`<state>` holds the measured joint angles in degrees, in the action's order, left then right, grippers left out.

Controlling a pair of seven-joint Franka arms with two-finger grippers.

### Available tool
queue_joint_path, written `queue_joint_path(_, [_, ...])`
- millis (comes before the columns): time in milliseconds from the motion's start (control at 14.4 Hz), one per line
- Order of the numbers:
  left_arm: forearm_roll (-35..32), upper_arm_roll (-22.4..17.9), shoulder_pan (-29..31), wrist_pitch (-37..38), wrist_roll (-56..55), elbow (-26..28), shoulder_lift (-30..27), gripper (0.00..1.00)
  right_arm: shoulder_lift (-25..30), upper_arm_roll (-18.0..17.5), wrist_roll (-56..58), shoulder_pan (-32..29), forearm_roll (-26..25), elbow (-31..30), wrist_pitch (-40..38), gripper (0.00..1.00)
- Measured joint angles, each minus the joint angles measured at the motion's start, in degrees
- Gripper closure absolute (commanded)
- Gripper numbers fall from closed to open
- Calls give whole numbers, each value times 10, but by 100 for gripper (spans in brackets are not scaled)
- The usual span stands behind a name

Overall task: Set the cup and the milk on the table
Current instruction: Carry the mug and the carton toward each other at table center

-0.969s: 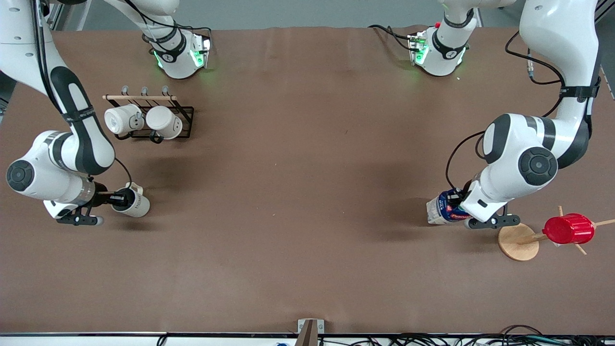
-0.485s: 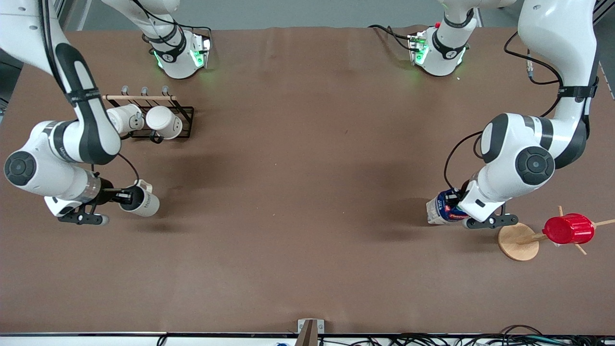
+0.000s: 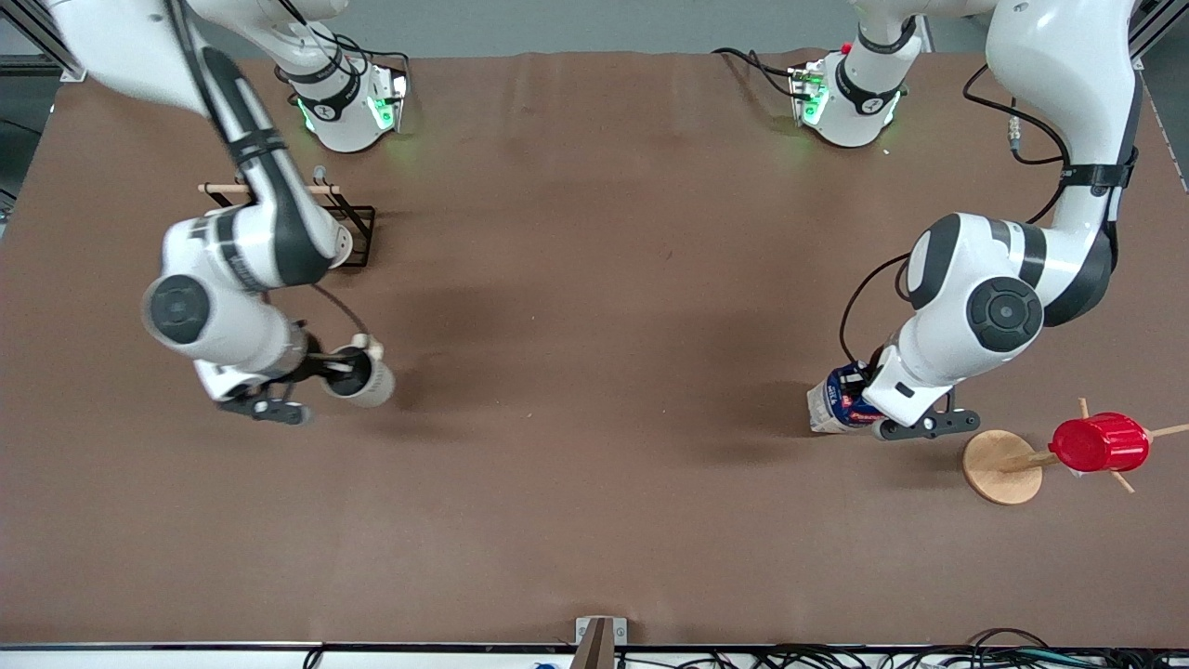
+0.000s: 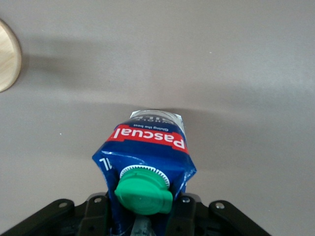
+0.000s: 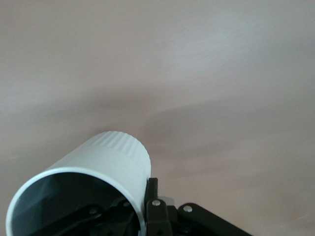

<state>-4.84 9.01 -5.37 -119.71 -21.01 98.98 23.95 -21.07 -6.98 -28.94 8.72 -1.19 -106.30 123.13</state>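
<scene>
My right gripper (image 3: 336,373) is shut on the rim of the cream cup (image 3: 365,378), one finger inside its dark grey bowl and one outside, and holds it tilted over the brown table (image 3: 594,372) toward the right arm's end. In the right wrist view the cup (image 5: 93,172) fills the lower corner by the fingers (image 5: 151,196). My left gripper (image 3: 873,404) is shut on the top of the milk (image 3: 836,404), a carton with a blue upper part, held tilted over the table. In the left wrist view the milk (image 4: 147,152) shows its red label and green cap (image 4: 143,191).
A black wire mug rack (image 3: 358,228) with a wooden bar stands toward the right arm's end, mostly hidden by the right arm. A red ribbed cup (image 3: 1099,442) hangs on a wooden stand with a round base (image 3: 996,469) next to the milk.
The right arm has swung toward the table's middle, carrying the cup with it, and now hides the rack's two white mugs. The left gripper has shifted the milk slightly toward the middle.
</scene>
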Motion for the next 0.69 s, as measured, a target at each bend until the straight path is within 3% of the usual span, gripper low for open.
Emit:
queue_joint_path(277, [0,2,-2,3,-2,-3,0,85,-20,0,-145,144,0,64,-1,95])
queue_joint_path(485, [0,7,-2,30,-2,-22,0,86,-74,2,-164,190,-1,99,16,95])
queue_joint_path(692, [0,18,-6,52,-19,-43,0,87,-125,5,-183,206,-3,108,67,87])
